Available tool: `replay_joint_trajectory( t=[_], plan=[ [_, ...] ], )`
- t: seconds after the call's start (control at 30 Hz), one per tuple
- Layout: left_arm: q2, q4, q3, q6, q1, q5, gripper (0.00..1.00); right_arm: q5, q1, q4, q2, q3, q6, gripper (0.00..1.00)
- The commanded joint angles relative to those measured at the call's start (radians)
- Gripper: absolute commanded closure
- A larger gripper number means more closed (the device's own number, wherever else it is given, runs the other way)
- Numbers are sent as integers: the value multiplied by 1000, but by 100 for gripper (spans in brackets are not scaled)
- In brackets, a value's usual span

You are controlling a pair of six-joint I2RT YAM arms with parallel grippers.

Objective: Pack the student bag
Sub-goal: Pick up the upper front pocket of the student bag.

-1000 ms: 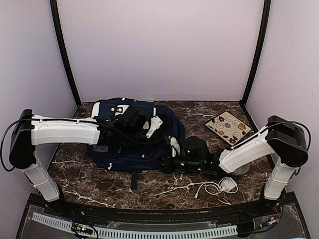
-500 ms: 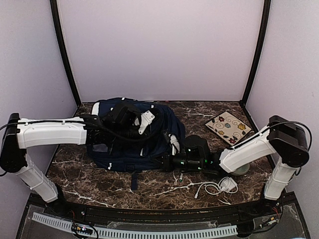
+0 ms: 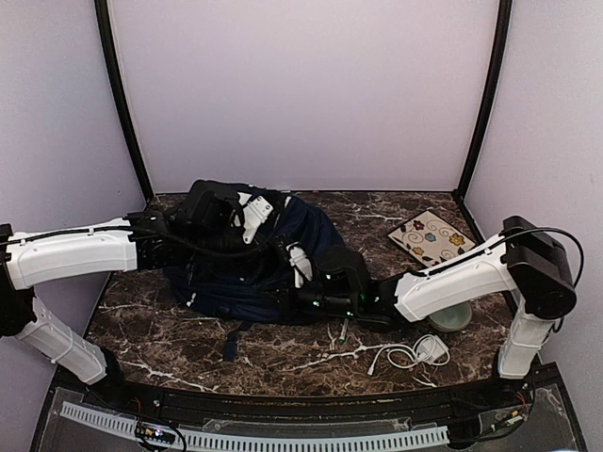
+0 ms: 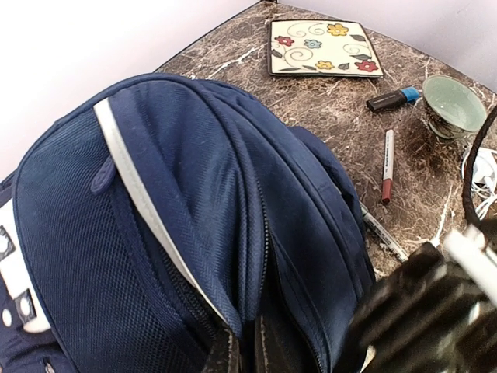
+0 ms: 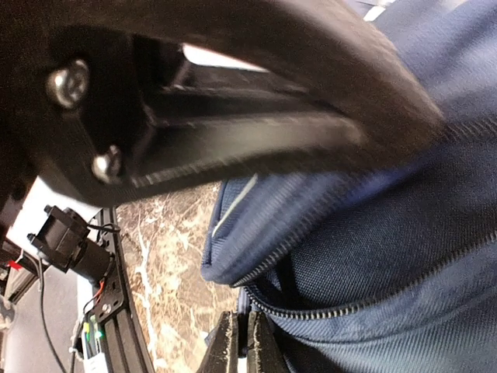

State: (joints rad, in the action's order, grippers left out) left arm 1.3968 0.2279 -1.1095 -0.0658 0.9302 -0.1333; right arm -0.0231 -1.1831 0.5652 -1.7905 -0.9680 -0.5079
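The student bag (image 3: 236, 282) lies on the marble table, navy with white trim, its zip partly parted. My left gripper (image 3: 267, 234) reaches over the bag's top. In the left wrist view this left gripper (image 4: 245, 351) is shut on a raised fold of the student bag (image 4: 194, 179) beside the zip. My right gripper (image 3: 290, 303) is at the bag's near right edge. In the right wrist view the right gripper (image 5: 243, 346) is shut on a thin navy tab just below the zip teeth of the student bag (image 5: 404, 233).
A floral pad (image 3: 432, 239) lies at the back right. A green bowl (image 3: 454, 316) stands by the right arm, with a white cable and plug (image 3: 415, 353) in front. A red-capped pen (image 4: 386, 167), a blue-capped marker (image 4: 394, 99) and another pen (image 4: 384, 233) lie right of the bag.
The left gripper has shut on the bag's fabric and drawn back to the left. The right gripper has moved left with its hold, and the bag has shifted left and bunched up.
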Motion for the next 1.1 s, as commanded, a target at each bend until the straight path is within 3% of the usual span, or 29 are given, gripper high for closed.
replay_joint_trajectory(
  t=[0.0,0.23,0.37,0.53,0.73,0.9,1.07],
  plan=[
    [-79,-295,-29,17,12,44,100,-41,-63,-24,-64,-92,94,100],
    [-84,-290,17,10,6,0,100,-101,-88,11,-36,-90,179,100],
    [-116,-273,55,-7,-7,-23,100,-89,-80,58,91,46,207,74],
    [-136,-301,91,2,-10,33,100,-75,-49,-37,224,92,210,62],
    [-138,-321,98,25,-11,64,100,-50,26,-19,236,77,149,64],
    [-168,-326,93,27,-11,59,100,-40,98,-49,131,-3,58,72],
    [-196,-328,92,38,-10,88,100,3,127,-172,37,-95,44,71]
  ],
)
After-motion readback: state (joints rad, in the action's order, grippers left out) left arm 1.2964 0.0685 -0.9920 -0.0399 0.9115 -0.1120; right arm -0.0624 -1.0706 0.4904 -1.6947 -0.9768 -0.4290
